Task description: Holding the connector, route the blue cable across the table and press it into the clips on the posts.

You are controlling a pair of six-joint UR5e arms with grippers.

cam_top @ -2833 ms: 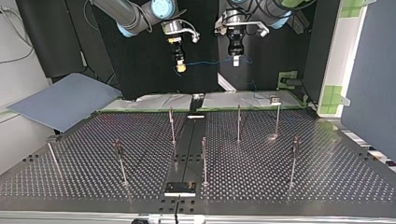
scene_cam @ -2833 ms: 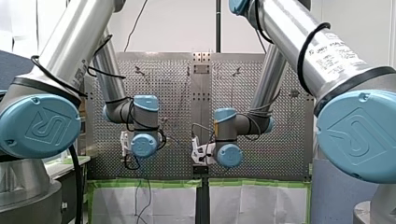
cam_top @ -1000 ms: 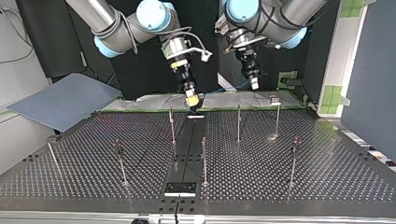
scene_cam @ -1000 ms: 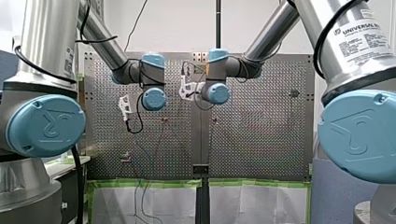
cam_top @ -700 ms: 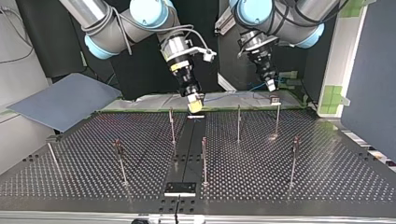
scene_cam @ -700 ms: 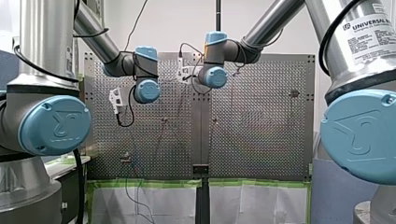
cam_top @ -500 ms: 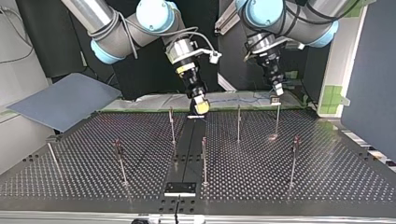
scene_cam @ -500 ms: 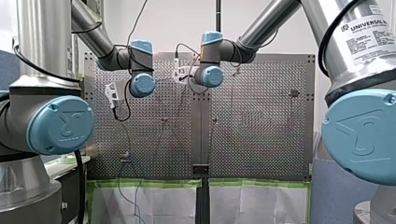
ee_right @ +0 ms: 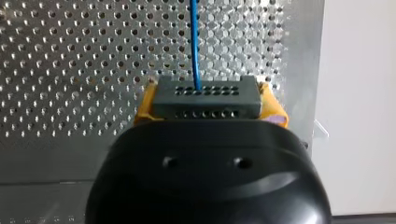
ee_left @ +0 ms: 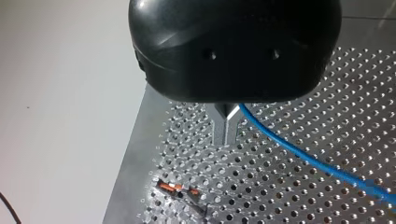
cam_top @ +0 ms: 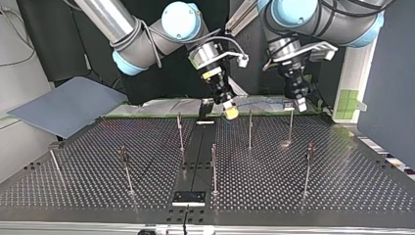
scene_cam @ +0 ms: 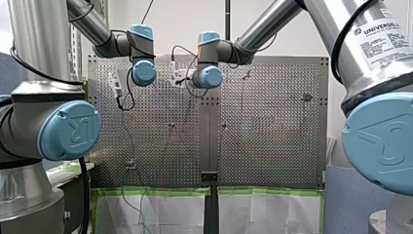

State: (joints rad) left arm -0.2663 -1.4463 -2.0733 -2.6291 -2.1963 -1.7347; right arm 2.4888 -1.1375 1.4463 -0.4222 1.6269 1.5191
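In the right wrist view my right gripper (ee_right: 208, 109) with yellow pads (ee_right: 144, 105) is shut on a grey connector block (ee_right: 205, 92). The blue cable (ee_right: 194, 42) leaves the block and runs ahead over the perforated plate. My left gripper (ee_left: 226, 130) has its metal fingers shut on the blue cable (ee_left: 303, 156), which trails off to one side. In the top view my right gripper (cam_top: 229, 111) hangs at the table's far edge near the middle. My left gripper (cam_top: 299, 104) sits just beside the top of a far post (cam_top: 290, 122).
Several thin posts stand on the perforated table (cam_top: 342, 186), among them one (cam_top: 250, 128) between the grippers and one (cam_top: 180, 129) left of the centre strip. A grey board (cam_top: 63, 105) lies at the top view's left. A clip post (ee_left: 180, 190) lies under my left gripper.
Both arms have swung out from behind the table's far edge to over it. Both grippers shifted toward the top view's right, the left one reaching the far post's top.
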